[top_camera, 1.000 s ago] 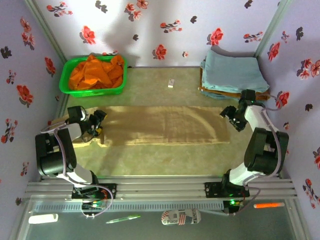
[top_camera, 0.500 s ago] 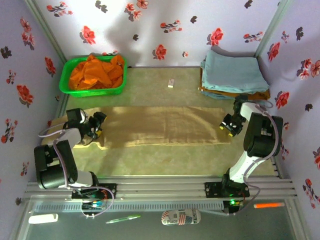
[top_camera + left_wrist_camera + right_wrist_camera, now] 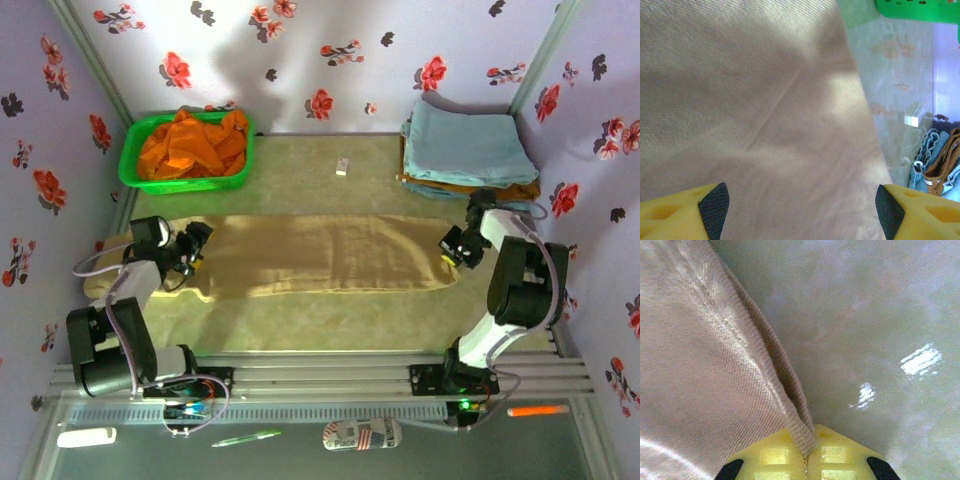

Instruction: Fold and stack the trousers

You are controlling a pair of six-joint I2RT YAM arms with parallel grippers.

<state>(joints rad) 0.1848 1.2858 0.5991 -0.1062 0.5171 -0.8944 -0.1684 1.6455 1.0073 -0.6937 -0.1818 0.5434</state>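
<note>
From above, the trousers (image 3: 330,255) lie in a long flat strip across the worktop (image 3: 330,320). The right tool (image 3: 453,251) has come in onto their right end, and the left tool (image 3: 190,250) sits at the left end. The left wrist view has its jaws wide apart over cloth. In the right wrist view the jaws have just clamped on the hem, so that end looks ready to lift for the fold.

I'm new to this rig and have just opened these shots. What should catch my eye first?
The long tan trousers lie stretched flat across the middle of the table. The right pincer is shut on their hem at the right end, and the left pincer is open over the left end. After that the colours stand out: a green basket of orange cloth at far left, and a pale blue folded stack at far right.
</note>
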